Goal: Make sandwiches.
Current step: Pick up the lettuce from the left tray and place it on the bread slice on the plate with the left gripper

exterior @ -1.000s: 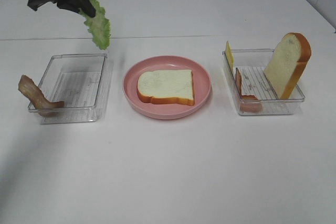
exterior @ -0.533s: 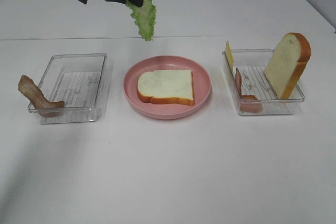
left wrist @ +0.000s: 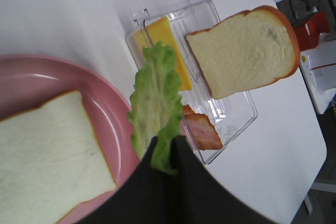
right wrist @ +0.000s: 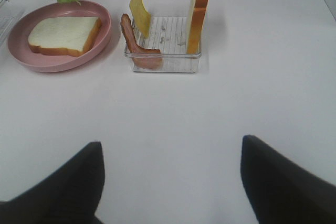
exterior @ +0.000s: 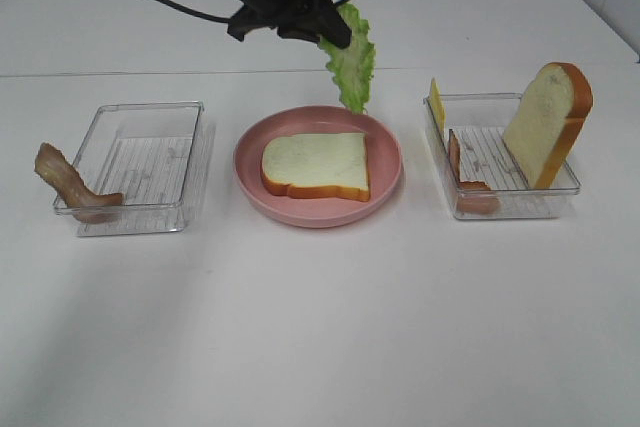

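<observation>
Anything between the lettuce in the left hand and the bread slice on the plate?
Nothing visible. The lettuce hangs from the left hand above the plate's far edge. The bread slice lies bare on top, alone on the plate.

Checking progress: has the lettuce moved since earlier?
Yes: the lettuce, held by the left gripper, moved right, from beyond the left tray to the pink plate.

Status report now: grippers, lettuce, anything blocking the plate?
Left gripper shut on lettuce, hanging near plate far rim. Right gripper open, empty. Bread on plate, top bare, nothing blocking.
</observation>
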Controlling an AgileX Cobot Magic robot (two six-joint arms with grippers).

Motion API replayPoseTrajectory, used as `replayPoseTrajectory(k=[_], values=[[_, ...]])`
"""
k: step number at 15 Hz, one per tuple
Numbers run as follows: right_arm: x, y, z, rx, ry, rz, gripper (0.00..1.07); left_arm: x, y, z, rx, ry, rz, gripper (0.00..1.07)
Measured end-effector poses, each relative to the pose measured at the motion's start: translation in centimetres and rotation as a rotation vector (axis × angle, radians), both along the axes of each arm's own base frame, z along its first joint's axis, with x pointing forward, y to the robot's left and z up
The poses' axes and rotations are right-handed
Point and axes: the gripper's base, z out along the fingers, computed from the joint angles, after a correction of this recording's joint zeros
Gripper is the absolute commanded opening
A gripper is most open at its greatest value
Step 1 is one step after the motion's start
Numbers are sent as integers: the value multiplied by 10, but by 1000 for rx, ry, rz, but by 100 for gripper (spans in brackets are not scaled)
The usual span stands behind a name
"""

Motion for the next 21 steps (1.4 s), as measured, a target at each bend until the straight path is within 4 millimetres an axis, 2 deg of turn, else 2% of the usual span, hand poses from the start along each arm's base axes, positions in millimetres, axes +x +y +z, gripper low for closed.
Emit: replayPoseTrajectory(k=[3,5,7,11,14,15,16,17,20,21], values=[[0,0,0,0,0,0,70,3,-11,-34,-47,101,6,0],[0,0,0,0,0,0,70,5,-11,-53,-22,125,5,0],[0,0,0,0,0,0,70,6,-10,-58,-2,124,2,0],[0,0,0,0,0,0,70,8,-10,-91,32,183,-2,0],[0,0,0,0,0,0,70,9,-4,-97,59,188,-5,0],[0,0,0,0,0,0,70,14,9,-98,66,206,8,0],[0,0,0,0,0,0,70,14,9,-98,66,206,8,0],[0,0,0,0,0,0,70,18,20,-99,71,230,30,0],[0,0,0,0,0,0,70,21,32,-100,83,257,43,0],[0,0,0,0,0,0,70,21,32,-100,86,260,43,6]])
